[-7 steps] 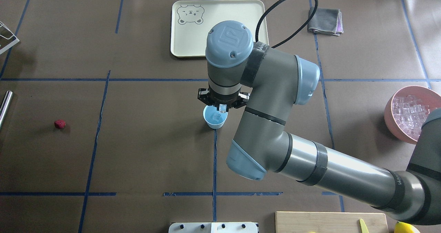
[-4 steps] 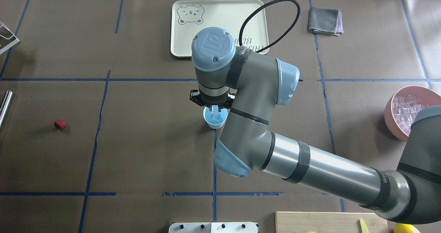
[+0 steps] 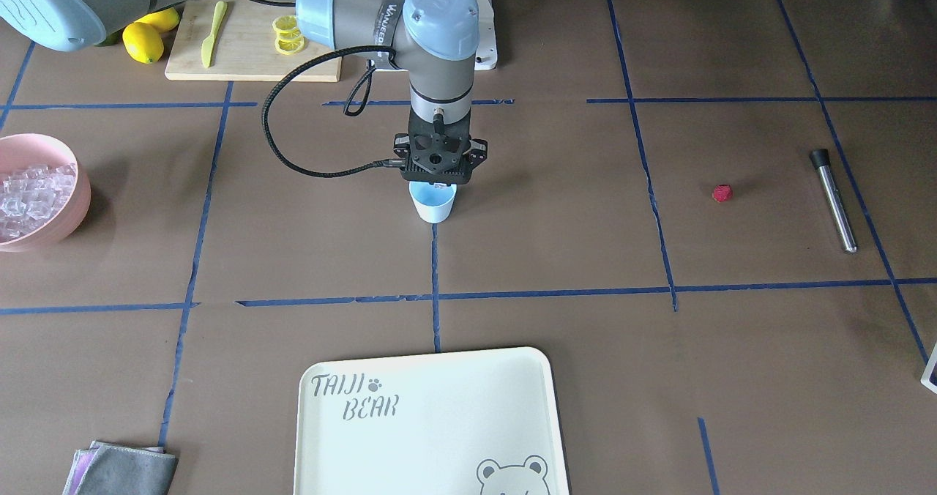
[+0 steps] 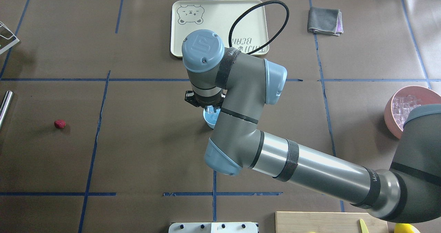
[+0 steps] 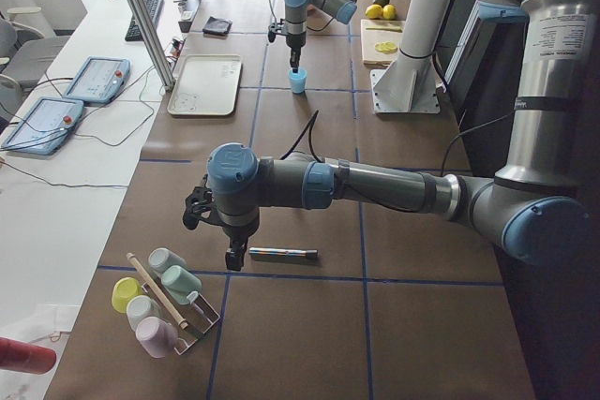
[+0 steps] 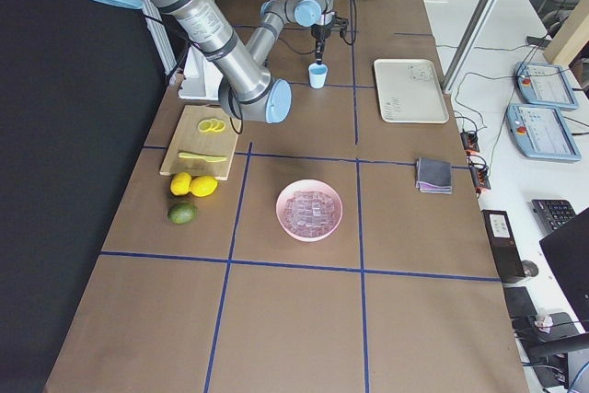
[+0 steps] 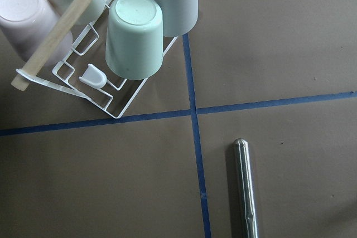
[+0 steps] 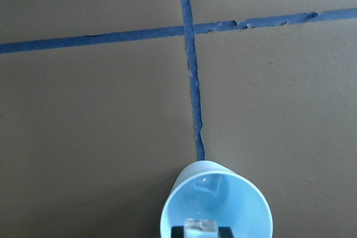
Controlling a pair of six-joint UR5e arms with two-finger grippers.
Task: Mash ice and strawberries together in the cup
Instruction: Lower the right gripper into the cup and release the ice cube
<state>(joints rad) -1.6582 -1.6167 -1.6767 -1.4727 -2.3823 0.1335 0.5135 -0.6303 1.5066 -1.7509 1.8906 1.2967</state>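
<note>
The light-blue cup [image 3: 432,203] stands at the table's middle, half hidden under my right arm in the overhead view [image 4: 209,118]. One ice cube [image 8: 210,184] lies inside the cup [image 8: 245,204]. Right over its mouth, my right gripper [image 3: 433,184] is shut on a second clear ice cube [image 8: 201,226]. A red strawberry [image 4: 60,123] lies alone far to the left, also seen from the front [image 3: 722,192]. My left gripper [image 5: 232,258] hangs near the table's left end, beside a metal rod [image 5: 281,253]; I cannot tell whether it is open or shut.
A pink bowl [image 4: 391,117] full of ice sits at the right edge. A cream tray [image 4: 193,26] and a grey cloth [image 4: 325,20] lie at the far side. A cutting board [image 3: 249,41] holds lemon slices. A wire rack [image 7: 83,90] of upturned cups is near the rod [image 7: 245,188].
My right arm has shifted slightly left in the overhead view, lowering the ice cube a little over the cup's mouth and covering about half of the cup.
</note>
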